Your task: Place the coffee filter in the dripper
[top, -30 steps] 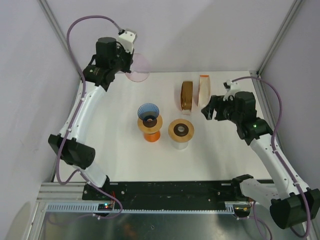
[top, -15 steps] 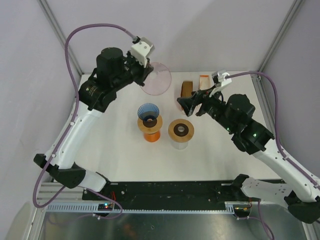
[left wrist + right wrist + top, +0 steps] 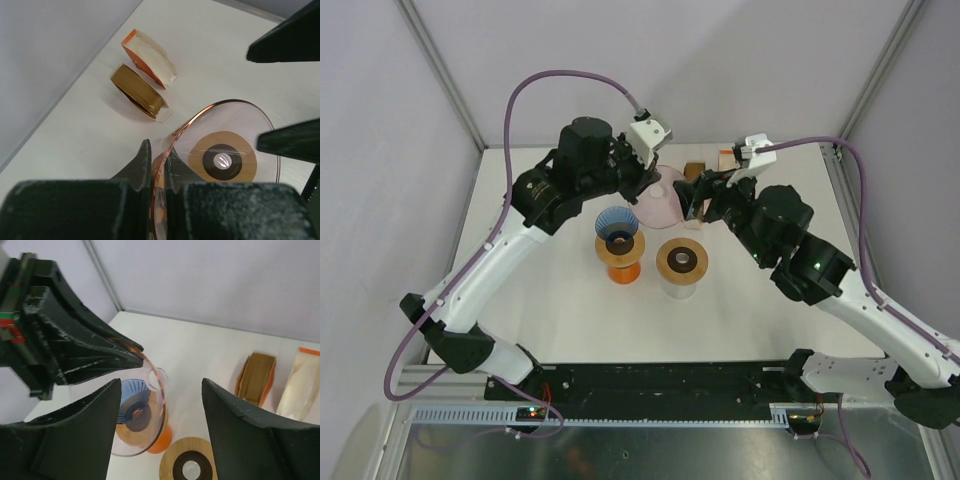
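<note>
My left gripper (image 3: 646,182) (image 3: 159,162) is shut on the rim of a clear pink dripper (image 3: 661,199) (image 3: 225,117) (image 3: 150,412), held tilted in the air above the table's middle. My right gripper (image 3: 699,196) (image 3: 161,382) is open, with one finger on each side of that dripper and neither touching it. The coffee filters stand at the back as a brown stack (image 3: 139,92) (image 3: 257,372) (image 3: 694,171) and a white stack (image 3: 149,58) (image 3: 299,385); my right arm mostly covers them in the top view.
A blue ribbed dripper (image 3: 617,222) (image 3: 131,392) sits on a wood ring over an orange stand (image 3: 623,268). Right of it stands a glass vessel topped with a wooden ring (image 3: 682,262) (image 3: 190,466) (image 3: 223,160). Grey walls enclose the table.
My left arm has swung right from the back left corner to the middle, carrying the clear dripper. My right arm has risen and moved left to meet it, its jaws narrowing slightly.
</note>
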